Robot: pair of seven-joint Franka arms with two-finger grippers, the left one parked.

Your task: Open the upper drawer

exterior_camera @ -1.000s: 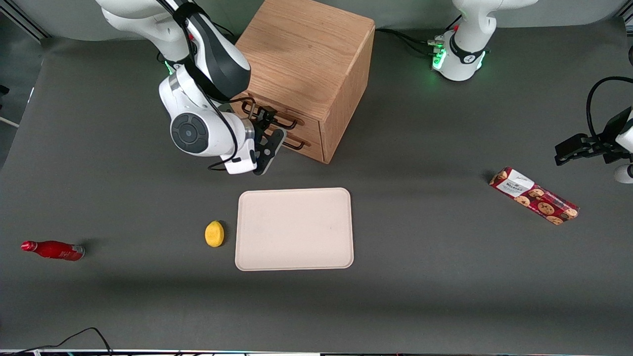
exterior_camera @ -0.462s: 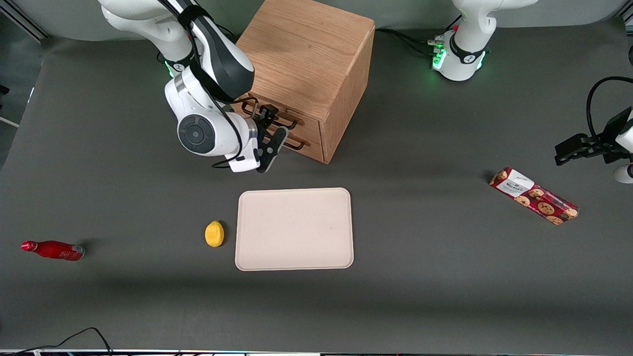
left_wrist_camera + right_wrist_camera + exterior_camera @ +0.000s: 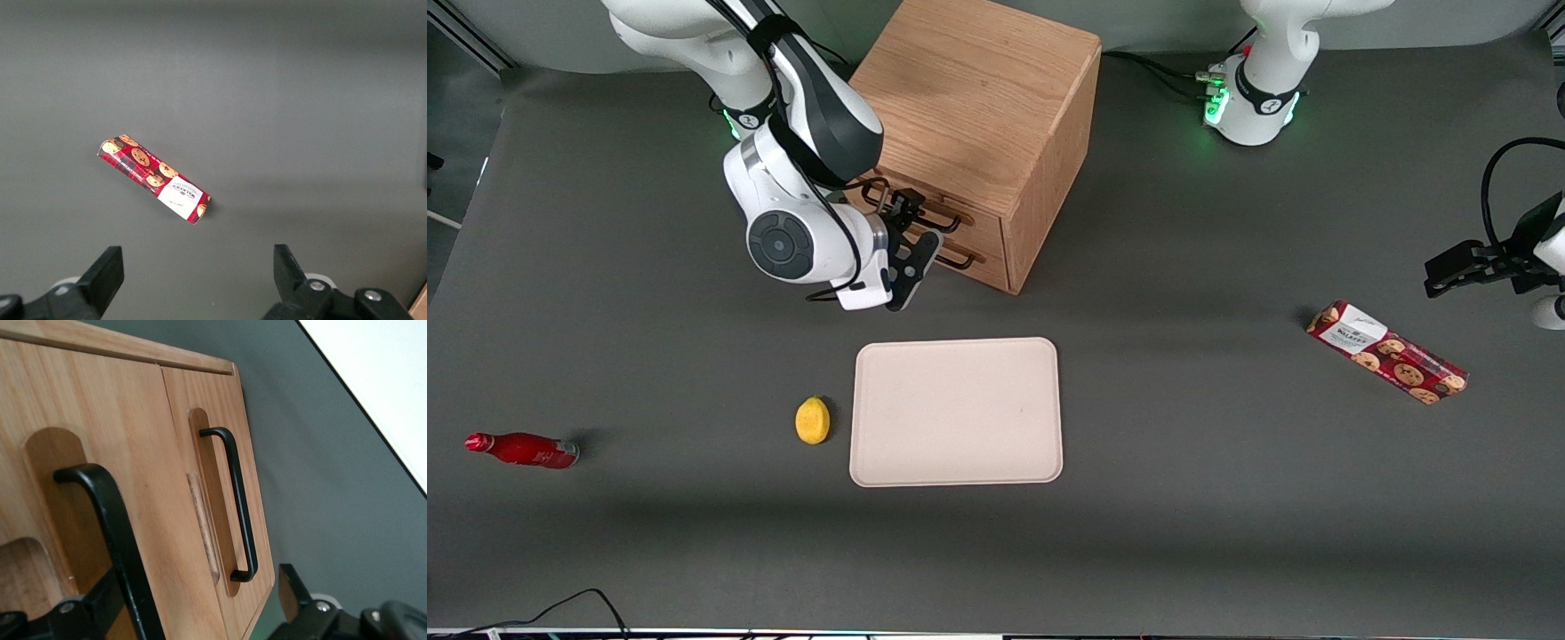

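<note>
The light oak cabinet (image 3: pixel 978 89) stands at the back of the table. Its upper drawer (image 3: pixel 133 420) looks shut, flush with the drawer below (image 3: pixel 223 400). My gripper (image 3: pixel 919 222) is right in front of the drawer fronts and is open. The upper drawer's dark bar handle (image 3: pixel 110 520) runs between my fingers, close to one fingertip (image 3: pixel 93 607); the other fingertip (image 3: pixel 293 590) stands off past the lower drawer's edge. The lower handle (image 3: pixel 240 507) also lies inside the span. In the front view the upper handle (image 3: pixel 944 216) shows partly, the rest hidden by my gripper.
A beige tray (image 3: pixel 956 411) lies nearer the front camera than the cabinet, with a yellow lemon (image 3: pixel 812 420) beside it. A red bottle (image 3: pixel 523 450) lies toward the working arm's end of the table. A red cookie box (image 3: pixel 1387 352) lies toward the parked arm's end.
My gripper has moved in closer to the drawer fronts over the last second, then almost stopped. The drawers have not moved.
</note>
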